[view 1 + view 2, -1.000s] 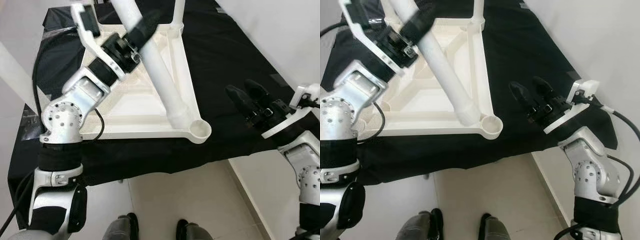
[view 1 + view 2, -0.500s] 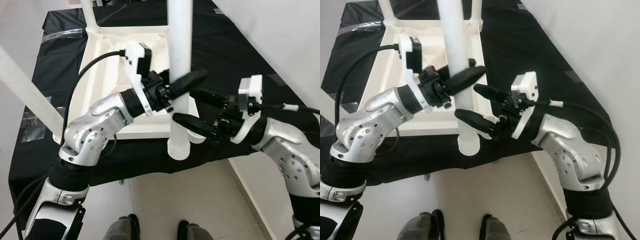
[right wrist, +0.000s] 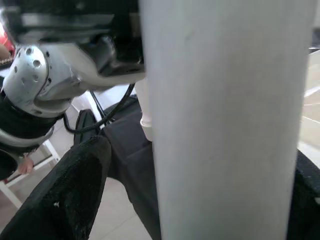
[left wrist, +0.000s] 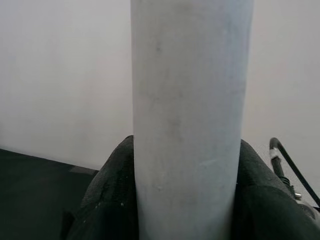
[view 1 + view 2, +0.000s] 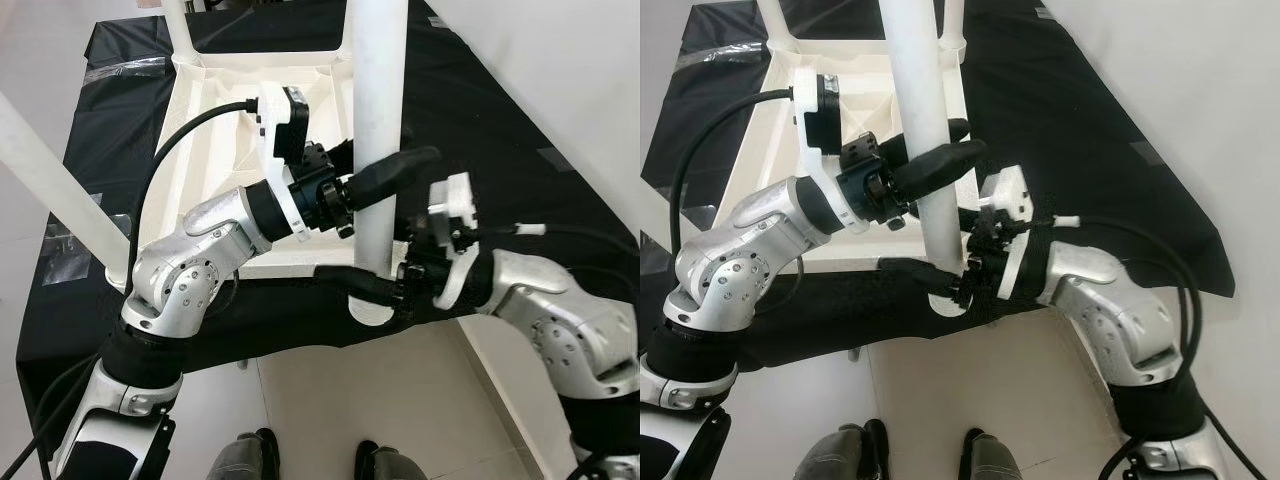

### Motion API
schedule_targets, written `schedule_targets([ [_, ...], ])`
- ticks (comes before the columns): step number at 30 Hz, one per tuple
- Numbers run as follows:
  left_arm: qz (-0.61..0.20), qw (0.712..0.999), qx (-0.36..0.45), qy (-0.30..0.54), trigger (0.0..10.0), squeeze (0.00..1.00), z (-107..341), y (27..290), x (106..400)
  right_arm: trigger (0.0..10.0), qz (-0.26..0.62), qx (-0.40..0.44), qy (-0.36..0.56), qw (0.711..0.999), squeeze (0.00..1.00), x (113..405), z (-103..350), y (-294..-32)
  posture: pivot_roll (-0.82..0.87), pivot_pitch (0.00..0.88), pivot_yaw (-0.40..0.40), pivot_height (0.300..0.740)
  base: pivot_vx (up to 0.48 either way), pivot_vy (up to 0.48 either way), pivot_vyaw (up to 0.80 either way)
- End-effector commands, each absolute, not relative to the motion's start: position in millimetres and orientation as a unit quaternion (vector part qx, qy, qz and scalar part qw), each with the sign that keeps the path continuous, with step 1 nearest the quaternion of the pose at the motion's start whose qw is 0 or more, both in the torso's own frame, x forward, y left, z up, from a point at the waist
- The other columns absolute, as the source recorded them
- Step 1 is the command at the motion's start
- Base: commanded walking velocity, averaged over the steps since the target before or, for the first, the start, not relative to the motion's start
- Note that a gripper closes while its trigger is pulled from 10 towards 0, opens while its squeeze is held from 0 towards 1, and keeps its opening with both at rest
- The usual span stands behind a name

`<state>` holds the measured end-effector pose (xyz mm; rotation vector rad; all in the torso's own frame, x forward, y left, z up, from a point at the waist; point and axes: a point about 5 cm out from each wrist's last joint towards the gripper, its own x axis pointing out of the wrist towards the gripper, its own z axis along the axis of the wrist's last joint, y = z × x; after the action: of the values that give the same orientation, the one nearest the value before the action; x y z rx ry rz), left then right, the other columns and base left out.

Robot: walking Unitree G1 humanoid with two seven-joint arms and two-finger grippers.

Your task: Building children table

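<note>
1. One black-draped work table (image 5: 480, 110) filled the left eye view from twelve o'clock down to about four, with pale floor tiles (image 5: 330, 410) below it at six.
2. Upside down on that cloth lay the white children's table top (image 5: 225, 110), its ribbed underside up, reaching from eleven o'clock toward the centre; three fitted legs rose from it, two at the far corners and one slanting off at nine (image 5: 45, 175).
3. Near the centre stood the loose white table leg (image 5: 378, 130), close to upright, its ringed foot (image 5: 372, 308) hanging just past the table top's near corner at about five o'clock.
4. From nine o'clock the left gripper (image 5: 385, 175) reached in, its fingers closed around the leg's middle; the left wrist view showed the leg (image 4: 190, 120) pinched between both black pads (image 4: 107, 200).
5. From three o'clock the right gripper (image 5: 365, 285) was open around the same leg lower down, fingers straddling it near the foot, not yet holding it.
6. Judged from this, the step was seating the leg in the corner socket. Doing it well called for keeping the leg vertical, centring its foot over the socket, and pressing straight down with both holds steady.
</note>
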<state>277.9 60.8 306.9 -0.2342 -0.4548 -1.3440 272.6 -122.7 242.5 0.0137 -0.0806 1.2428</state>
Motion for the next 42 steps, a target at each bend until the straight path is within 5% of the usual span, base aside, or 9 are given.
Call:
schedule_targets([
  [1, -0.644, 0.730, -0.089, -0.209, 0.0, 0.00, 303.0, 56.1, 268.3, 10.0, 0.574, 0.015, -0.020, 0.819, 0.00, 277.7, 233.8, -112.4, -0.03, 0.211, -0.020, 0.740, 0.000, 0.000, 0.00],
  [9, -0.660, 0.719, -0.084, -0.203, 0.0, 0.00, 298.2, 53.6, 265.2, 10.0, 0.552, 0.029, -0.014, 0.833, 0.00, 286.5, 230.1, -101.9, -0.03, 0.212, -0.025, 0.740, 0.000, 0.000, 0.00],
  [10, -0.662, 0.717, -0.083, -0.203, 0.0, 0.00, 298.5, 52.9, 264.5, 8.1, 0.553, 0.029, -0.009, 0.833, 0.00, 286.4, 228.9, -100.1, -0.03, 0.212, -0.025, 0.740, 0.000, 0.000, 0.00],
  [13, -0.664, 0.715, -0.083, -0.204, 0.0, 0.00, 298.8, 52.4, 264.1, 8.1, 0.554, 0.028, -0.006, 0.832, 0.00, 286.0, 228.0, -99.1, -0.03, 0.212, -0.025, 0.740, 0.000, 0.000, 0.00],
  [14, -0.664, 0.714, -0.082, -0.206, 0.0, 0.00, 299.9, 52.1, 264.0, 0.0, 0.555, 0.027, -0.005, 0.831, 0.00, 285.6, 227.2, -98.7, -0.03, 0.211, -0.026, 0.740, 0.000, 0.000, 0.00],
  [38, -0.636, 0.730, -0.102, -0.227, 0.0, 0.00, 310.2, 57.8, 274.1, 0.0, 0.552, 0.025, -0.025, 0.833, 0.00, 286.3, 228.2, -95.6, -0.03, 0.210, -0.022, 0.740, 0.000, 0.000, 0.00],
  [39, -0.608, 0.752, -0.121, -0.226, 5.6, 1.00, 313.2, 63.5, 283.7, 0.0, 0.546, 0.025, -0.027, 0.837, 0.00, 287.8, 227.6, -96.2, -0.03, 0.211, -0.022, 0.740, 0.000, 0.000, 0.00],
  [40, -0.593, 0.761, -0.134, -0.228, 10.0, 1.00, 315.6, 67.3, 288.3, 0.0, 0.542, 0.025, -0.028, 0.840, 0.00, 288.8, 227.5, -96.6, -0.03, 0.211, -0.022, 0.740, 0.000, 0.000, 0.00],
  [42, -0.546, 0.789, -0.150, -0.238, 10.0, 1.00, 320.7, 75.6, 299.6, 0.0, 0.522, 0.027, -0.033, 0.852, 0.00, 293.5, 228.7, -98.8, -0.03, 0.211, -0.024, 0.740, 0.000, 0.000, 0.00],
])
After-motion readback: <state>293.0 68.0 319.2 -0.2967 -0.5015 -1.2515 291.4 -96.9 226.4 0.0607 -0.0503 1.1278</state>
